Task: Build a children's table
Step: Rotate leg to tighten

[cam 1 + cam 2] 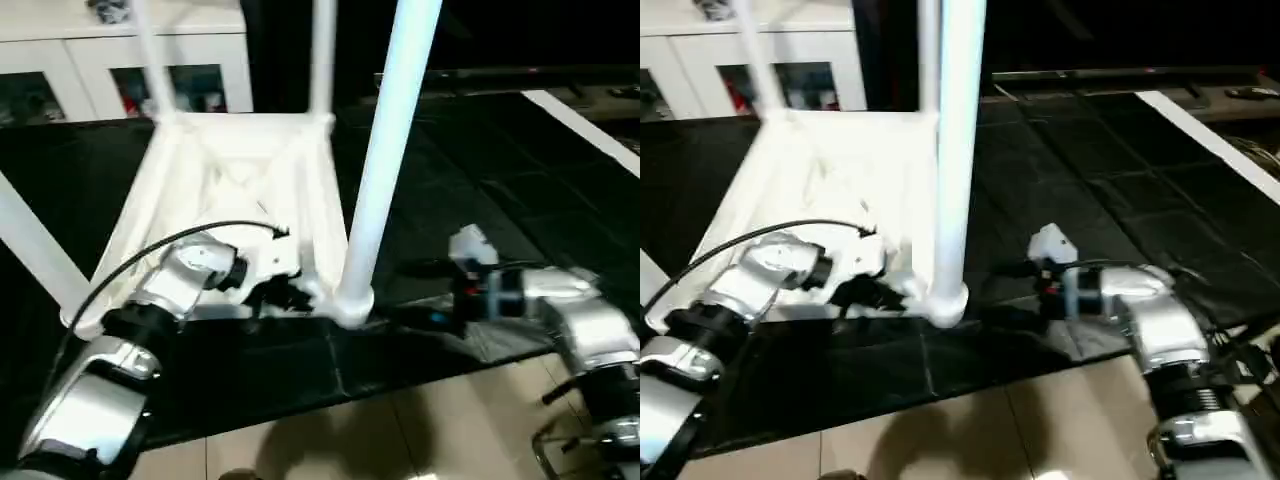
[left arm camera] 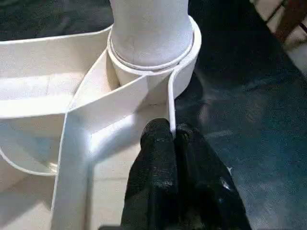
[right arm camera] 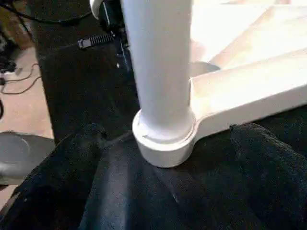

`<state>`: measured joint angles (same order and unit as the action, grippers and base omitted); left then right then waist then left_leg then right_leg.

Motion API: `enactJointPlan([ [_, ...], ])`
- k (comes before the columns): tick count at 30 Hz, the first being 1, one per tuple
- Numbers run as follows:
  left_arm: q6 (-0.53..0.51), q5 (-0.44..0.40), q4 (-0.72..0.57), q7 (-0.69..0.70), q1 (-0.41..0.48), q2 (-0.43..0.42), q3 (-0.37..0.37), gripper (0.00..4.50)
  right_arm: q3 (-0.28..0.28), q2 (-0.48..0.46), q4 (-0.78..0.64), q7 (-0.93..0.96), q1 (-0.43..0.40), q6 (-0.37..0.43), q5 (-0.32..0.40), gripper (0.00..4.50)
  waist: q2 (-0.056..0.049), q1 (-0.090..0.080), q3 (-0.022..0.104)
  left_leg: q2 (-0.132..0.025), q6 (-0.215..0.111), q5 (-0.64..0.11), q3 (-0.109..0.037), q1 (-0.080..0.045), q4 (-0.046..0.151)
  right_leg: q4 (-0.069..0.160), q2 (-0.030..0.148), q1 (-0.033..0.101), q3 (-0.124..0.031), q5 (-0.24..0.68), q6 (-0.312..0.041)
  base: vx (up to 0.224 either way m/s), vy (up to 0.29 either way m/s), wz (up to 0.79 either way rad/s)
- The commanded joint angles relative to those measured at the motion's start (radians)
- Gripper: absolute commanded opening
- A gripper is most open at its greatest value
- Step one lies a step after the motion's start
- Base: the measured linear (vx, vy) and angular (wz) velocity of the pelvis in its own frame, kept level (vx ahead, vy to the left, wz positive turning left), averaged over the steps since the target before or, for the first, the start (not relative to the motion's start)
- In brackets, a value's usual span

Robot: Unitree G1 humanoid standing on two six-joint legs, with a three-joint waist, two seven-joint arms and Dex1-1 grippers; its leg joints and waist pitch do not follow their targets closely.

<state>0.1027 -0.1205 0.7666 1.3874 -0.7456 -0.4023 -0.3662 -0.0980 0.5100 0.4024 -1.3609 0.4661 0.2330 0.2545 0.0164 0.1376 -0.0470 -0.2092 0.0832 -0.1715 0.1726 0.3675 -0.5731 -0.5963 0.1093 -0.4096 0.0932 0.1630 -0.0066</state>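
The white children's table point(image 1: 230, 170) lies upside down on a black mat, ribbed underside up. Its legs stand upward: the near right leg point(image 1: 385, 150) sits in its corner socket point(image 1: 352, 300), two more rise at the back point(image 1: 322, 55) and one slants at the left point(image 1: 35, 250). My left gripper point(image 2: 171, 136) is shut on a thin rib of the table's underside just beside that socket. My right gripper point(image 1: 405, 292) is open on the socket's other side. Its fingers point(image 3: 72, 158) spread wide apart, with the leg's base point(image 3: 163, 139) a little ahead between them.
A white cabinet with glass doors point(image 1: 120, 70) stands behind the table. The black mat point(image 1: 480, 180) stretches to the right, edged by a white strip point(image 1: 580, 125). Beige tiled floor point(image 1: 400, 430) lies in front of the mat. A black cable point(image 1: 180, 240) loops over my left wrist.
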Motion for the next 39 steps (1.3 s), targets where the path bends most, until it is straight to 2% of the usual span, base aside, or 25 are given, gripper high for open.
enactJointPlan([
  [1,0.036,-0.019,-0.029,0.059,0.015,0.007,-0.056,0.00,-0.014,-0.002,0.006,-0.026,0.024,0.005,0.018,4.22,0.000,-0.003,0.070,-0.025,-0.072,-0.178,0.009,-0.012,0.054,0.050,0.039,0.059,-0.042,0.122,-0.264,0.000,0.000,0.00],
  [3,0.043,-0.019,-0.038,0.067,0.019,0.009,-0.062,0.00,-0.033,-0.020,0.018,-0.040,0.036,-0.006,0.013,4.10,0.000,0.002,0.069,-0.025,-0.057,-0.199,0.009,-0.014,0.056,0.052,0.039,0.057,-0.042,0.151,-0.258,0.000,0.000,0.00],
  [4,0.043,-0.019,-0.042,0.069,0.019,0.013,-0.065,0.00,-0.042,-0.031,0.026,-0.046,0.044,-0.004,0.012,4.10,-0.007,0.003,0.069,-0.026,-0.051,-0.205,0.008,-0.015,0.057,0.052,0.040,0.056,-0.043,0.157,-0.256,0.000,0.000,0.00],
  [5,0.043,-0.018,-0.044,0.070,0.019,0.016,-0.066,0.00,-0.047,-0.039,0.032,-0.050,0.049,-0.002,0.011,3.80,-0.005,0.002,0.069,-0.026,-0.044,-0.217,0.007,-0.014,0.059,0.052,0.040,0.057,-0.042,0.163,-0.255,0.000,0.000,0.00],
  [8,0.044,-0.017,-0.055,0.073,0.021,0.026,-0.073,0.00,-0.073,-0.073,0.069,-0.054,0.071,-0.022,-0.008,3.68,-0.006,0.002,0.070,-0.027,-0.029,-0.225,0.006,-0.015,0.060,0.050,0.040,0.056,-0.043,0.159,-0.257,0.000,0.000,0.00],
  [13,0.045,-0.018,-0.065,0.074,0.025,0.033,-0.079,0.00,-0.100,-0.116,0.151,-0.056,0.119,-0.035,-0.032,3.30,-0.006,0.003,0.072,-0.026,-0.026,-0.212,0.006,-0.014,0.058,0.046,0.040,0.057,-0.043,0.133,-0.261,0.000,0.000,0.00],
  [15,0.046,-0.019,-0.066,0.074,0.026,0.032,-0.078,0.00,-0.105,-0.124,0.173,-0.061,0.134,-0.037,-0.031,2.98,-0.004,0.003,0.071,-0.025,-0.027,-0.214,0.007,-0.013,0.058,0.047,0.039,0.058,-0.043,0.138,-0.258,0.000,0.000,0.00],
  [17,0.046,-0.019,-0.066,0.074,0.027,0.030,-0.078,0.00,-0.108,-0.130,0.187,-0.069,0.145,-0.038,-0.029,2.91,-0.003,0.003,0.071,-0.025,-0.027,-0.215,0.006,-0.012,0.058,0.047,0.040,0.059,-0.043,0.147,-0.253,0.000,0.000,0.00],
  [19,0.045,-0.018,-0.066,0.071,0.026,0.028,-0.078,0.00,-0.112,-0.134,0.199,-0.085,0.153,-0.038,-0.025,2.79,-0.002,0.003,0.072,-0.025,-0.030,-0.211,0.006,-0.011,0.058,0.046,0.041,0.059,-0.043,0.146,-0.253,0.000,0.000,0.00],
  [20,0.044,-0.019,-0.067,0.071,0.027,0.027,-0.077,0.00,-0.114,-0.136,0.205,-0.094,0.156,-0.041,-0.024,2.59,-0.003,0.004,0.072,-0.025,-0.031,-0.208,0.006,-0.011,0.057,0.046,0.041,0.059,-0.043,0.145,-0.253,0.000,0.000,0.00],
  [27,0.038,-0.020,-0.062,0.058,0.025,0.023,-0.073,0.00,-0.118,-0.141,0.234,-0.121,0.165,-0.050,-0.025,2.15,0.001,0.004,0.071,-0.025,-0.031,-0.206,0.007,-0.011,0.058,0.047,0.041,0.058,-0.043,0.162,-0.248,0.000,0.000,0.00],
  [35,0.025,-0.017,-0.055,0.042,0.026,0.027,-0.064,0.00,-0.114,-0.152,0.246,-0.132,0.164,-0.054,-0.022,2.05,-0.003,0.004,0.072,-0.025,-0.031,-0.205,0.006,-0.011,0.057,0.046,0.040,0.059,-0.043,0.150,-0.250,0.000,0.000,0.00],
  [36,0.014,-0.017,-0.053,0.032,0.027,0.030,-0.061,0.00,-0.112,-0.155,0.240,-0.131,0.158,-0.051,-0.018,2.05,-0.009,0.004,0.072,-0.025,-0.029,-0.209,0.006,-0.012,0.057,0.045,0.040,0.058,-0.042,0.149,-0.252,0.000,0.000,0.00],
  [39,-0.015,-0.012,-0.051,0.004,0.029,0.042,-0.048,0.00,-0.102,-0.164,0.211,-0.113,0.133,-0.039,-0.002,2.05,-0.007,0.004,0.072,-0.024,-0.026,-0.220,0.006,-0.013,0.058,0.047,0.039,0.059,-0.042,0.152,-0.253,0.000,0.000,0.00],
])
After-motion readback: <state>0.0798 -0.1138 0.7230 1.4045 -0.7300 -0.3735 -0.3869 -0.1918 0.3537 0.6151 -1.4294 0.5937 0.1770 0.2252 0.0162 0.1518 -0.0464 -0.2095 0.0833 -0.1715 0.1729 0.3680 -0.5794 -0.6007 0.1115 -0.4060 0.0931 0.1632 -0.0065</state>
